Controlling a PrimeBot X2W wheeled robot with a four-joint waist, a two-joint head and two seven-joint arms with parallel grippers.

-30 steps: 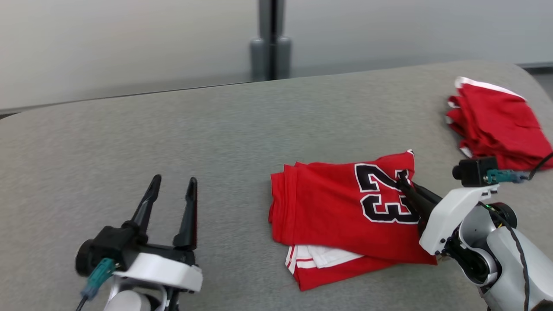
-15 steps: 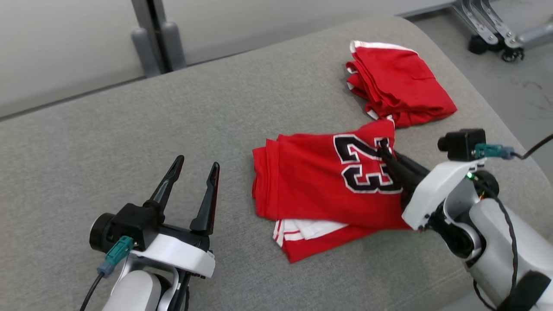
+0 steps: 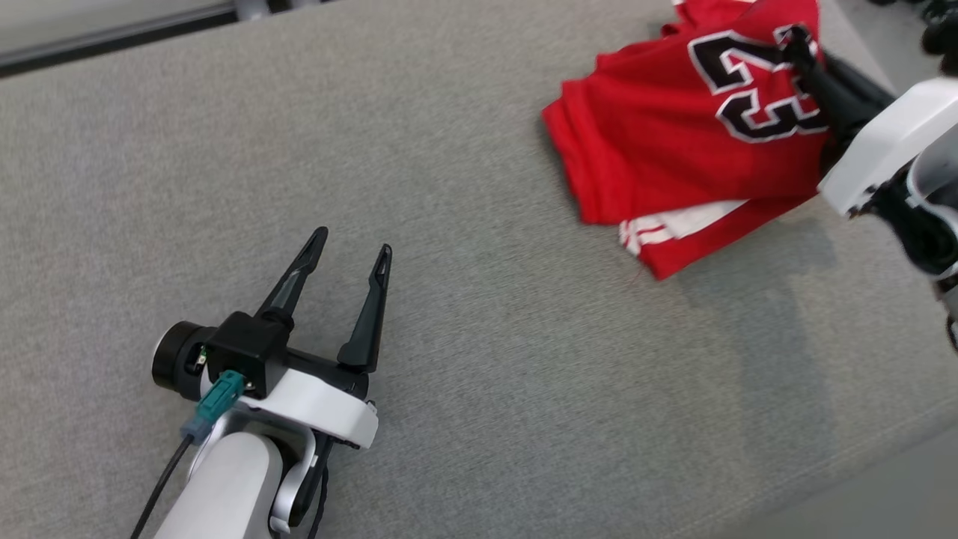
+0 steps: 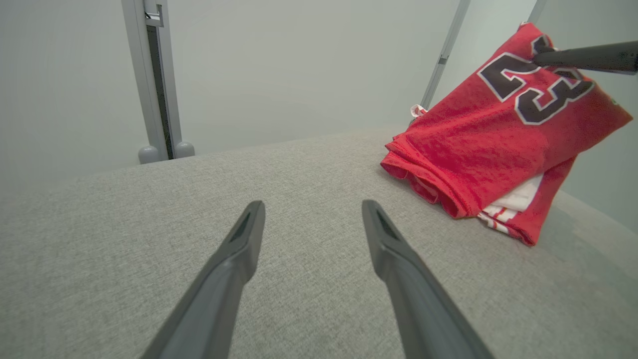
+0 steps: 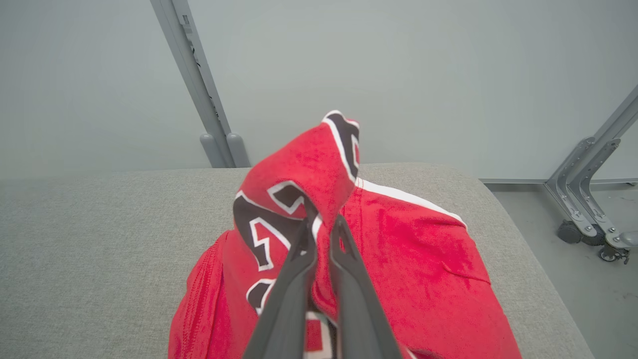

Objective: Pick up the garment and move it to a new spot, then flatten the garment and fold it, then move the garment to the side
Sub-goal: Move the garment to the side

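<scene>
The garment (image 3: 673, 142) lies lengthwise from 8 to 2 o'clock. The right gripper (image 3: 799, 37) pinches its 2 o'clock end, and the left gripper (image 3: 352, 241) is wide open and empty.

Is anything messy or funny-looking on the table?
Yes: the folded red jersey with a black 23 hangs tilted, one corner pinched up by the right gripper, its other end resting on the grey padded table. A white-striped layer pokes out unevenly underneath.

Red garment (image 3: 673, 142) between right jaws
</scene>
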